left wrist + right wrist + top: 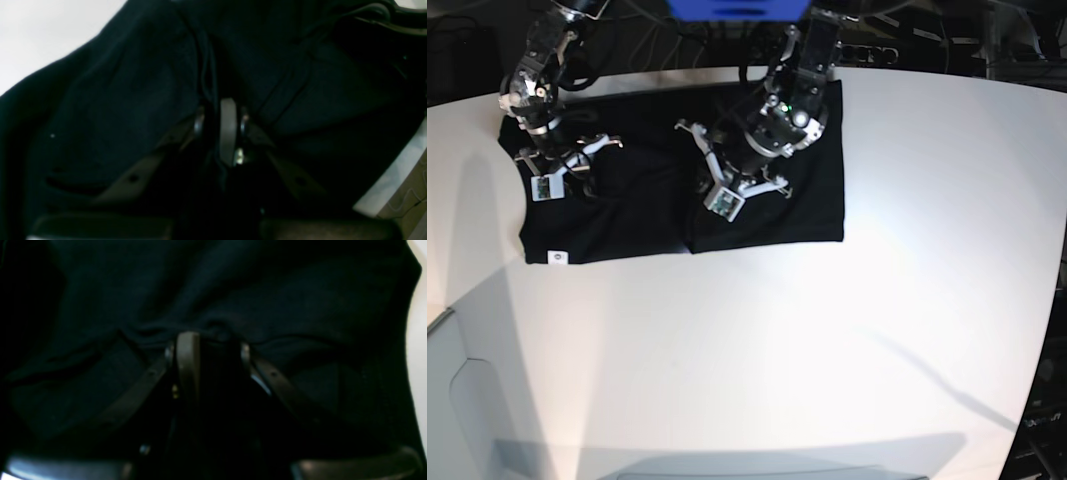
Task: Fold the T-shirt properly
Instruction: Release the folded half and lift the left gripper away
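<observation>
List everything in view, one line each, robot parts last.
T-shirt: one, black, spread flat at the far side of the table, plain side up.
Label: one, small, white, on the shirt's near corner at the base view's left.
Table: one, white, under the shirt.
Left gripper: one, dark fingers, over the shirt's middle, pinched on a ridge of cloth.
Right gripper: one, dark fingers, at the shirt's edge on the base view's left, part open with nothing between the fingers.
</observation>
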Available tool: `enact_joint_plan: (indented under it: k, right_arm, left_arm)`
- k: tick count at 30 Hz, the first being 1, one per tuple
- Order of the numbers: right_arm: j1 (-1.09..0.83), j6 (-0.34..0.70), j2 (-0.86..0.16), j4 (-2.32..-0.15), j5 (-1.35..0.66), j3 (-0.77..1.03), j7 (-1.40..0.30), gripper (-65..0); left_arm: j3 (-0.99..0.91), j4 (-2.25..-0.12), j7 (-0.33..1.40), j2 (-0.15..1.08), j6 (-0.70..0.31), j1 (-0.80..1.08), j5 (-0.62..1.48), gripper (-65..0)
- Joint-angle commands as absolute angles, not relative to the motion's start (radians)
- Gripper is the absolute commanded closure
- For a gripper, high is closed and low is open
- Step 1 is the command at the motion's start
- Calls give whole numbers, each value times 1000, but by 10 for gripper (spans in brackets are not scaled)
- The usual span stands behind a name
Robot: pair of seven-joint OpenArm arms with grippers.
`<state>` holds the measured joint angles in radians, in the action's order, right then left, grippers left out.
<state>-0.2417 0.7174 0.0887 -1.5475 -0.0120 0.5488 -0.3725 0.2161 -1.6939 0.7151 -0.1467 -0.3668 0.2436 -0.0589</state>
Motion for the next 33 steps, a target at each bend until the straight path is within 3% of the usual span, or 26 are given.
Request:
enact_joint_plan:
  k: [1,8,16,24,33]
  right_arm:
    - [-252,698,91,-1541,47,547,-461,-171]
    - [-252,698,91,-1541,47,547,-461,-171]
    - [-252,698,91,-1540,47,547,-461,-171]
    - [-251,698,91,-1540,47,547,-461,-171]
    - [-251,698,91,-1540,47,547,-461,-171]
  left_arm:
    - [222,-1721,694,-157,-372,237,-42,-32]
    - [222,-1770,693,-157,-380,242,-39,-369]
    - [166,-2003,700,-116,-372,249,104,-379]
    - [-170,-1948,700,-50,-380,317,108,-379]
    - [-142,-1857,704,-48,-381,351,108,-379]
